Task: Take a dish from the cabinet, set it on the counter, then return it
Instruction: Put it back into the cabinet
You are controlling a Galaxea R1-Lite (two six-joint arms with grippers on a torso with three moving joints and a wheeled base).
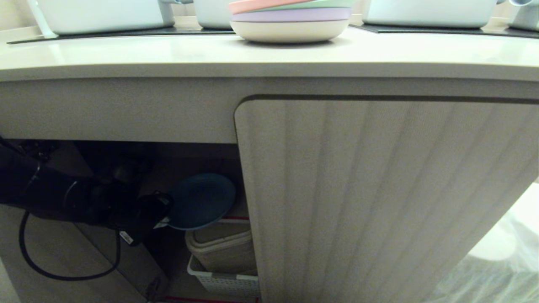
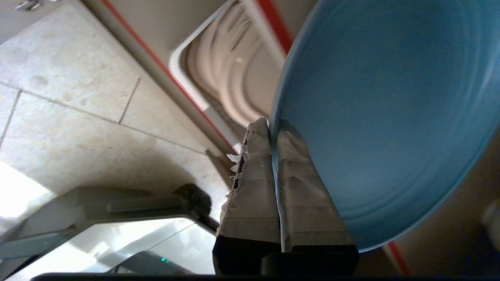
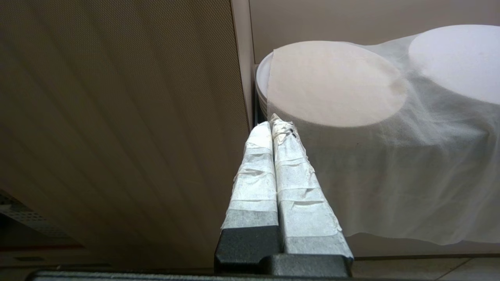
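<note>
Left gripper clamped tight on the blue dish rim inside the cabinet; right gripper pressed together, empty.

A kitchen; cream counter with inset hob panels; stacked plates; ribbed cabinet beneath

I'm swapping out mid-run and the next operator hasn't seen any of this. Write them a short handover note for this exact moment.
Left end effector: shut on the rim of the light blue plate, held in the open cabinet mouth, above the beige bin.
Right end effector: shut, empty, parked beside the ribbed door.
Counter: holds only the pastel plate stack and white pots; no blue plate there.
Done: plate gripped.
Left: I can't tell whether it is heading out or back in; check before moving.
</note>
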